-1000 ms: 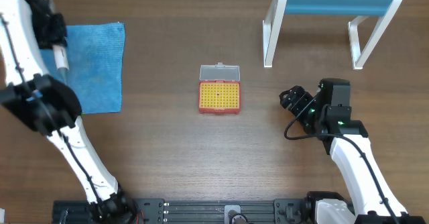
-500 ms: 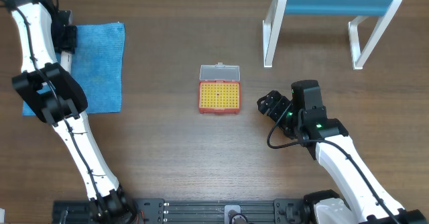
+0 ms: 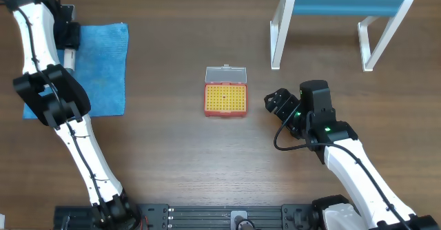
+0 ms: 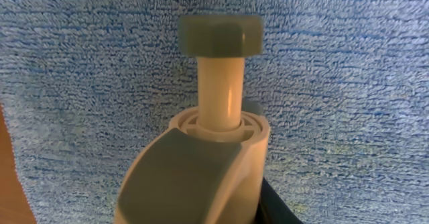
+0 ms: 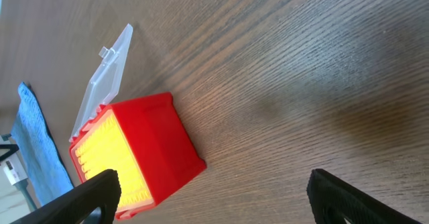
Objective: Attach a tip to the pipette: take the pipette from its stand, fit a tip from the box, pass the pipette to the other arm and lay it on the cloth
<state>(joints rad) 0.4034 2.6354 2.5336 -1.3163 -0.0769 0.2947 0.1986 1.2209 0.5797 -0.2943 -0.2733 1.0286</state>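
The pipette (image 4: 214,117) fills the left wrist view: grey plunger button, white shaft and a grey-and-cream body, close over the blue cloth (image 4: 348,83). From above, my left gripper (image 3: 67,36) is at the far left over the cloth (image 3: 103,65), shut on the pipette (image 3: 69,59), whose white body points toward the near side. The red tip box (image 3: 226,99) with yellow tips stands mid-table, its clear lid (image 3: 226,73) open at the back. My right gripper (image 3: 279,105) is just right of the box, open and holding nothing. In its wrist view, my right gripper (image 5: 214,194) faces the box (image 5: 144,153).
The pipette stand (image 3: 348,1), a blue bar on white legs, is at the back right. Bare wooden table lies between the cloth and the tip box and along the near side. The cloth's edge (image 5: 33,143) shows beyond the box.
My right arm has moved left, closer to the tip box. My left arm shifted to the right over the cloth a second ago and has barely moved since.
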